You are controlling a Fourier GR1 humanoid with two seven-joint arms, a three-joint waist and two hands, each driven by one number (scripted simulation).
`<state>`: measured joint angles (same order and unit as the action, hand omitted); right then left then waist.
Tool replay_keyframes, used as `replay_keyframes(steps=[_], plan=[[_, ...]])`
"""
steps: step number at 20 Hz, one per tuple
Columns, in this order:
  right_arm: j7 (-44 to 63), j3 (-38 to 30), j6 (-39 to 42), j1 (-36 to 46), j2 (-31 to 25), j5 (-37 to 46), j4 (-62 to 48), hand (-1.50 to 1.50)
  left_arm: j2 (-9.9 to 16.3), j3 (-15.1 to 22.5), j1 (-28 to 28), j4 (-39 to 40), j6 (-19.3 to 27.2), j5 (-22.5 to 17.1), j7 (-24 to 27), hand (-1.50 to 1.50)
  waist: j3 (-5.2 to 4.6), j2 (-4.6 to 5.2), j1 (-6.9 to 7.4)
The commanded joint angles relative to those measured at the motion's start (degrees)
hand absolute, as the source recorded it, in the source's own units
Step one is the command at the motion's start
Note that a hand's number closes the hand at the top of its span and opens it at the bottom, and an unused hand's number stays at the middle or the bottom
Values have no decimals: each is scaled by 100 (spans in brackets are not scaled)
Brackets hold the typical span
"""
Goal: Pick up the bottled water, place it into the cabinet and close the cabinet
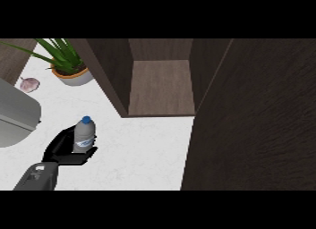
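Head view: bottled water (pixel 85 133) in left hand (pixel 66 150)

One bottled water (pixel 85 134), one open cabinet (pixel 161 85), one potted plant (pixel 71 67), one garlic bulb (pixel 29 84), one hand (pixel 64 150)

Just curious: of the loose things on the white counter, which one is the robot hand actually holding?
The bottled water with the blue cap: the left robot hand curls round it. The potted plant and the garlic bulb stand untouched farther back.
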<state>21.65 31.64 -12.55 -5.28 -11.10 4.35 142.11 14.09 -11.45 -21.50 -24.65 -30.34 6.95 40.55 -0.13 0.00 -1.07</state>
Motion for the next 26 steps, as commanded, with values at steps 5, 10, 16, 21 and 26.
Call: replay_keyframes(steps=[5,10,16,21,26], plan=[[259,-76,-30,-57,-178,309,510,-150,-53,383,181,-658,590,396,1358,150,5,-15,53],[-16,-227,25,-164,-347,84,352,-150,-1160,43,373,-1250,2905,230,1251,150,21,-53,120],[87,107,-175,-355,-251,340,547,-150,-1397,690,88,-1831,2972,-884,651,150,13,-37,61],[-264,-41,-86,-345,-276,108,241,-150,-1405,1884,329,-2666,3430,-1921,36,150,15,-33,72],[212,229,-298,-97,-159,465,447,-150,-1408,2684,296,-3517,4157,-2386,-626,150,9,-23,59]])
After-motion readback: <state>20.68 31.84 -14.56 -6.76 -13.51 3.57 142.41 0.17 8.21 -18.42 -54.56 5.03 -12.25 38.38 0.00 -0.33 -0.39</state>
